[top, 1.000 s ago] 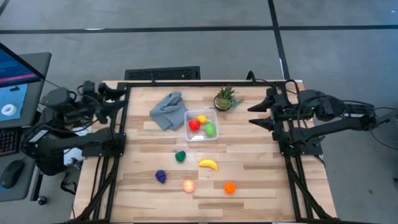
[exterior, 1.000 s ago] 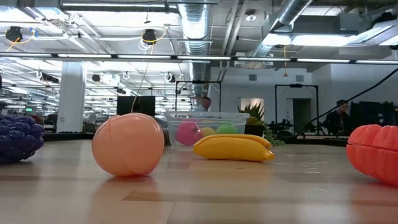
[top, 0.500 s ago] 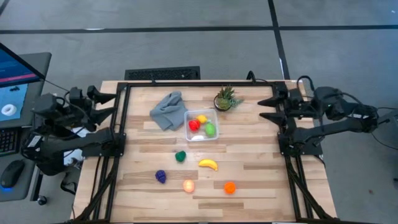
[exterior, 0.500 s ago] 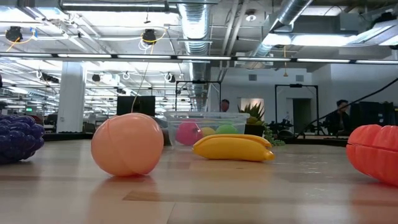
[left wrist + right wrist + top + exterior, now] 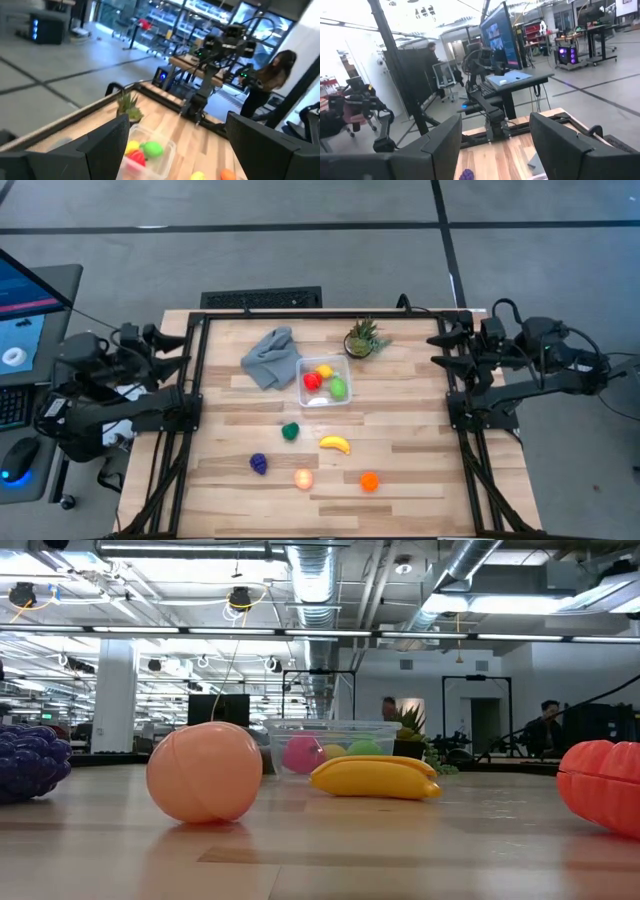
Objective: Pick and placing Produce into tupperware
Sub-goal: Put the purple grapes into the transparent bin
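Observation:
The clear tupperware point(image 5: 324, 383) stands mid-table with a red point(image 5: 312, 380), a yellow point(image 5: 324, 370) and a green point(image 5: 339, 388) piece of produce in it. Loose on the wood nearer the front lie a dark green piece point(image 5: 290, 431), the banana point(image 5: 335, 444), a purple piece point(image 5: 258, 463), a peach one point(image 5: 304, 478) and an orange one point(image 5: 370, 481). My left gripper point(image 5: 160, 347) hovers open at the table's left edge, pointing level. At the right edge my right gripper point(image 5: 443, 350) is also open and level. Neither has anything between its fingers.
A crumpled grey cloth point(image 5: 270, 357) lies to the left of the tupperware and a spiky potted plant point(image 5: 363, 338) behind it. Black frame rails point(image 5: 195, 380) run along both table sides. A monitor stands off the left edge; people show in the room beyond.
Both grippers have drawn back from the table, the left one toward the left edge and the right one toward the right edge, each staying open. The produce and the tupperware have kept still.

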Robot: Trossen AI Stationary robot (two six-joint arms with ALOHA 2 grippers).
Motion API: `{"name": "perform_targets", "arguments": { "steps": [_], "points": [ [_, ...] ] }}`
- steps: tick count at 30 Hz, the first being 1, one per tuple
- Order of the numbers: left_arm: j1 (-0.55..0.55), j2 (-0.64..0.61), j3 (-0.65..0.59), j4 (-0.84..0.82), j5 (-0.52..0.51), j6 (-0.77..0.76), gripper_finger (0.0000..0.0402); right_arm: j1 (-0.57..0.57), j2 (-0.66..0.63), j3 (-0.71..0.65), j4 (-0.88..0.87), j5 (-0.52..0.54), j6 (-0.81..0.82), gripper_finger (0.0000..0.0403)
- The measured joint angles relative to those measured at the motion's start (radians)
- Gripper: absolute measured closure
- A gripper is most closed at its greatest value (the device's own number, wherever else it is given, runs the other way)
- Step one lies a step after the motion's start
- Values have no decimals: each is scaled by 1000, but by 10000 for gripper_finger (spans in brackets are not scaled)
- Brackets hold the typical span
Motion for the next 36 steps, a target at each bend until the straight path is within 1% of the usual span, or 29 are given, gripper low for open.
{"name": "perform_targets", "arguments": {
  "steps": [5, 6, 8, 11, 15, 18, 23, 28, 33, 36],
  "points": [
    [0, 0, 4, -40, -58, -74, 84, 2, -1, 0, -8, -5, -1, 147],
    [0, 1, 17, -42, -65, -69, 84, 2, -10, 0, -9, -7, -10, 147],
    [0, -1, 48, -18, -76, 35, 84, 2, -38, -1, -15, -12, -40, 147],
    [0, -1, 80, 8, -12, 172, 84, 2, -95, -1, -11, -12, -53, 147],
    [0, -1, 119, 13, 67, 294, 84, 2, -171, -1, -15, -2, -53, 147],
    [0, -1, 134, -18, 100, 356, 84, 2, -231, 1, -27, -1, -41, 147],
    [0, -4, 163, -51, 119, 378, 84, 2, -287, 0, -64, 0, -18, 147],
    [0, -4, 195, -61, 164, 416, 84, 2, -294, 0, -92, 0, -18, 147],
    [0, -4, 211, -62, 156, 391, 84, 2, -290, 0, -148, -1, -18, 147],
    [0, -4, 211, -69, 123, 345, 84, 2, -290, 0, -165, -1, -18, 147]
  ]
}}
